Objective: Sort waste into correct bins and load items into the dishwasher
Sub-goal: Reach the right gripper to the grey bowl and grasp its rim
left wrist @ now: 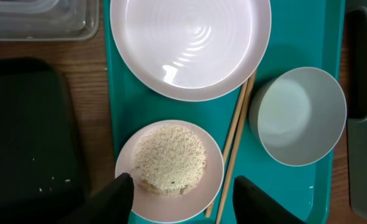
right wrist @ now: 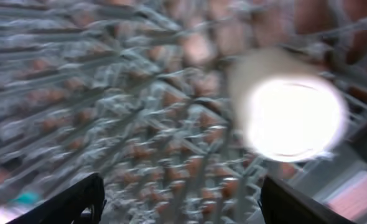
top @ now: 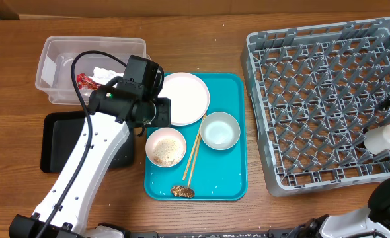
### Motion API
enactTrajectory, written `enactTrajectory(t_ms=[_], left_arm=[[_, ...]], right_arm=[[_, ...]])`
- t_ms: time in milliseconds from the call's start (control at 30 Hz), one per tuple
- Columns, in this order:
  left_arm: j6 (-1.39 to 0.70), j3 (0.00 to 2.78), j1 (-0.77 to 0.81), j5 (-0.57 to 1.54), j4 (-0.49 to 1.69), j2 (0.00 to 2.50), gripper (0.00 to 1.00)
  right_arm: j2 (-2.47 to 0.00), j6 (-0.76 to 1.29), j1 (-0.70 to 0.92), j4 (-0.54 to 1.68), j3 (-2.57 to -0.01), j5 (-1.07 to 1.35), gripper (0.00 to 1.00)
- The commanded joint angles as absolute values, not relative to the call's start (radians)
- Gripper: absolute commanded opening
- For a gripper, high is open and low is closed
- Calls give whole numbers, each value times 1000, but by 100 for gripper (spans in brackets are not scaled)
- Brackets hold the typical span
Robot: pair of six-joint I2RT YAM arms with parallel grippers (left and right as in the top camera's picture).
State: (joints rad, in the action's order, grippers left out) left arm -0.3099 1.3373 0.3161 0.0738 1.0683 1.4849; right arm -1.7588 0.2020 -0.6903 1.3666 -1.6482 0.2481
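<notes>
Teal tray (top: 229,178) in the middle of the table (top: 23,39), and it's far from cleared. At its near edge lies a brown food scrap (top: 182,192). Just beyond, the chopsticks (top: 192,157) lie between the rice bowl (top: 166,147) on the left and the pale-blue bowl (top: 220,130), empty, on the right, with the white plate (top: 184,98) farther back. All five are yet to be sorted or loaded, by my reading.

Left of the tray, the black bin (top: 56,142) shows only a few specks. The clear bin (top: 92,41) at the far left holds red and white wrappers (top: 92,78), so some waste looks dealt with. On the right, the grey rack (top: 314,86) carries one white cup (top: 382,139) near its right edge. Early days!

The left claw (left wrist: 183,199) hovers over the rice bowl, fingers partly open, gripping nothing. The right claw (right wrist: 183,205) is over the rack, wide apart and also empty. The cup lies just ahead of it, and the blur hides whether they touch.
</notes>
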Motion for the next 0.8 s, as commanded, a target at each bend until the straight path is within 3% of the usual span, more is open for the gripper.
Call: enactTrajectory(t_ms=[0,133,333,567,767], left_arm=[[-291,1353,313,66,1088,1465,56],[-292,1353,313,43,1114,1465,57],[-319,1353,313,40,1144,1465,57],[-337,1353,313,15,1155,1465,57],[-337,1353,313,15,1153,1465,58]], right_arm=[[-1695,64,-646,1377,-1760,535,80],[-1634,5,-525,1388,-1782,589,80],[-1620,-4,-180,1448,-1770,421,80],[-1637,142,147,1404,-1675,249,80],[-1674,243,305,1268,-1527,216,78]])
